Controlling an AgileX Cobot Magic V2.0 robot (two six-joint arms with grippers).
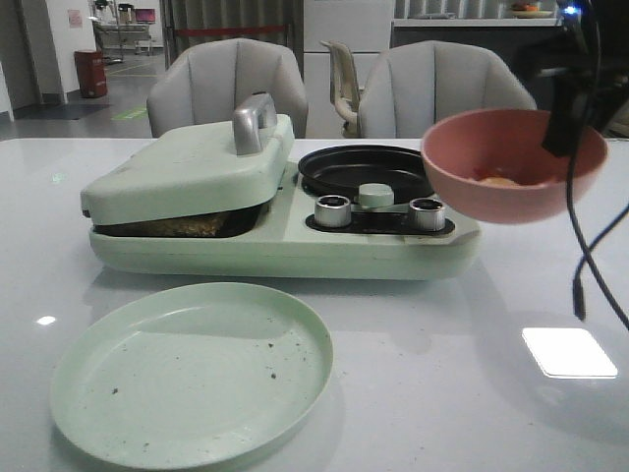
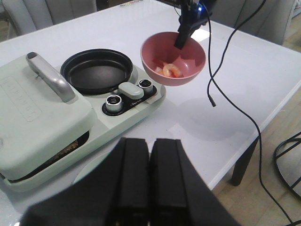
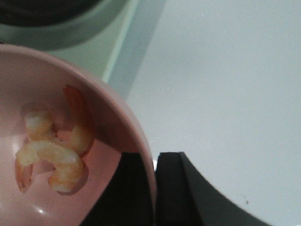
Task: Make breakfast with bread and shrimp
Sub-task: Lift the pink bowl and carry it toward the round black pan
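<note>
Right gripper point(image 3: 155, 188) clamped on rim of round pink plastic bowl point(image 1: 511, 167), pale orange shrimp point(image 3: 51, 155) inside, held above tabletop just beside round black pan point(image 1: 364, 169). Left gripper point(image 2: 150, 174) closed, empty. Bread not clearly visible.

Black blocky claw point(image 2: 150, 179), matte fingers, thin dangling black cable point(image 1: 580, 236)
</note>
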